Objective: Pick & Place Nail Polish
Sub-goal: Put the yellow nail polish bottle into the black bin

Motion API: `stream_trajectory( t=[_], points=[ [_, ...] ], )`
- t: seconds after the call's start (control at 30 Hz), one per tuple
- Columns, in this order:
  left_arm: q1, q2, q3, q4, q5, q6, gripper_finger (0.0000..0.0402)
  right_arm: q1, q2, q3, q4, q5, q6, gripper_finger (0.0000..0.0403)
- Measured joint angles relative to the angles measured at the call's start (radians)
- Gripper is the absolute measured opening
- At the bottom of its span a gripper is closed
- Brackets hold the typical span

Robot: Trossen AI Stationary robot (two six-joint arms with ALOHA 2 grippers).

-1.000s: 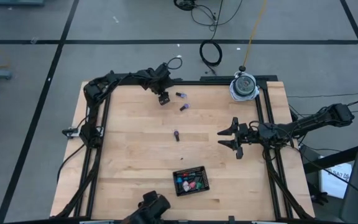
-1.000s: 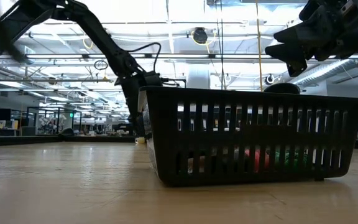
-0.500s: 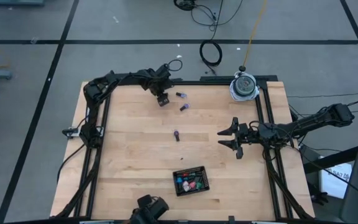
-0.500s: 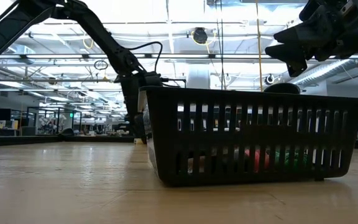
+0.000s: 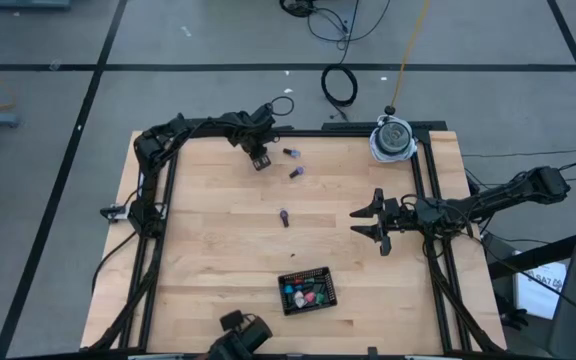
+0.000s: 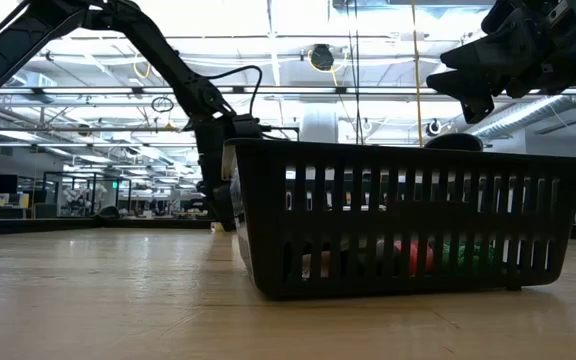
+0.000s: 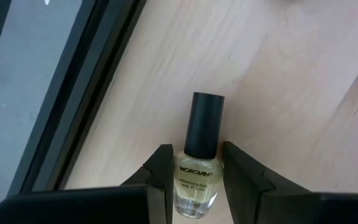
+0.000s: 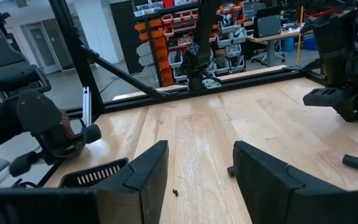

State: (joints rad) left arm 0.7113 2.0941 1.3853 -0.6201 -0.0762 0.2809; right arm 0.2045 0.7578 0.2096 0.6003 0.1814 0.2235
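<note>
Left gripper (image 5: 259, 160) hovering low over the wooden table (image 5: 218, 250), far from the black basket (image 5: 308, 290), near the table's far rail. Closing on a pale nail polish bottle (image 7: 196, 186), the two fingers (image 7: 161, 180) pressing either side of the clear glass body, the black cap (image 7: 204, 132) sticking out past the fingertips. Bottle lying on the wood just beside the dark frame rail (image 7: 73, 106).

Three more purple bottles lying loose on the table between the left gripper and the basket: one (image 5: 291, 153) just beside the gripper, one (image 5: 296, 173) a little nearer the basket, one (image 5: 284, 217) about midway to the basket. Several bottles already sitting inside the basket, showing green, pink and red (image 5: 306, 295).

Right gripper (image 5: 368, 223) waiting above the table, beyond the basket toward the right rail, jaws part open, gripping nothing.
</note>
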Motion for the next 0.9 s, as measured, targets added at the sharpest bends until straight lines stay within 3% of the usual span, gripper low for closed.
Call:
stream_trajectory(
  t=[0.3,0.6,0.67,0.73,0.9],
  points=[
    [-0.045,-0.155,-0.009,-0.026,0.119,-0.023,0.0087,0.0,0.0,0.0,0.0,0.0,0.0,0.0169],
    [-0.231,-0.424,-0.005,0.007,0.317,-0.041,0.008,0.0,0.0,0.0,-0.001,0.0,0.0,0.0169],
    [-0.283,-0.477,-0.032,0.089,0.354,-0.09,0.0028,0.0,0.0,0.0,-0.001,0.0,0.0,0.0169],
    [-0.343,-0.528,-0.083,0.197,0.359,-0.139,0.0004,0.0,0.0,0.0,0.0,0.0,0.0,0.0169],
    [-0.489,-0.667,-0.257,0.392,0.292,-0.215,0.0002,0.0,0.0,0.0,0.0,0.0,0.0,0.0169]
  ],
)
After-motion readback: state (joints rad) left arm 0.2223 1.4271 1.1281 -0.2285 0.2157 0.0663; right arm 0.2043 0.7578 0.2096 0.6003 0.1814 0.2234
